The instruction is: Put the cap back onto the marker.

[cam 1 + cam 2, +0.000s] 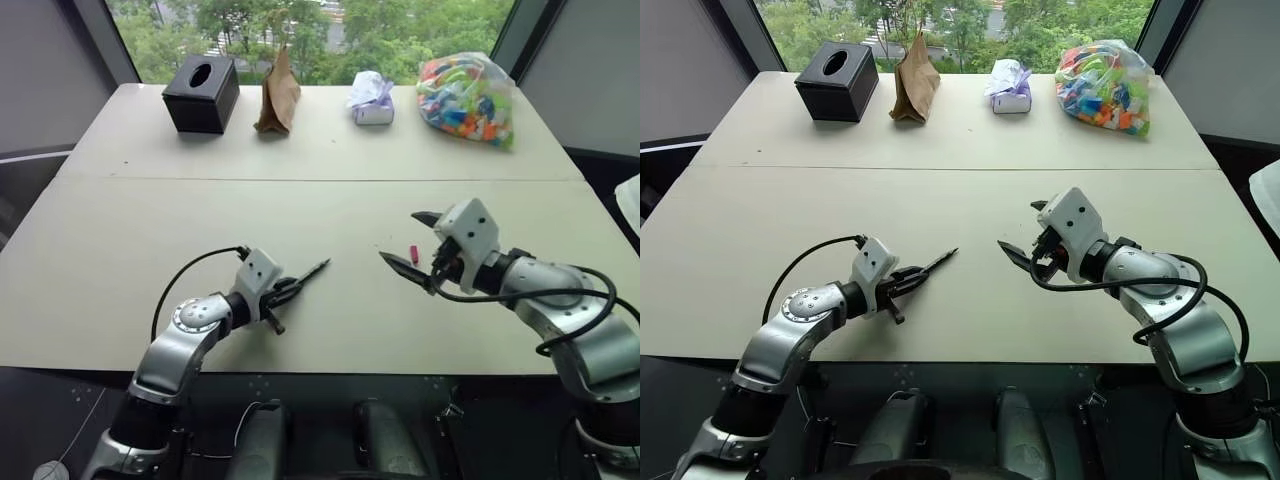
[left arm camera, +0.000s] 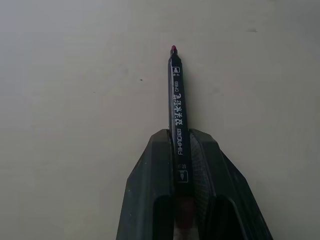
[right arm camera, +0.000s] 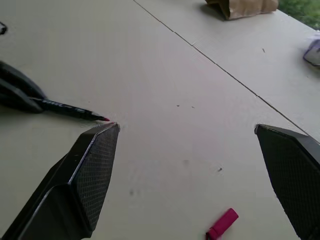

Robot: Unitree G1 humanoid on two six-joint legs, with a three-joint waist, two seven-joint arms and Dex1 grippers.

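My left gripper is shut on the marker, a thin black stick whose bare reddish tip points forward and to the right just above the table. In the left wrist view the marker runs out from between the two fingers. The cap, a tiny pinkish-red tube, lies on the table in the middle right. My right gripper hovers over it with the fingers wide open and nothing between them. The right wrist view shows the cap lying between the open fingers, with the marker's tip beside one fingertip.
Along the far edge of the table stand a black tissue box, a brown paper bag, a white tissue pack and a clear bag of colourful pieces. A seam crosses the tabletop.
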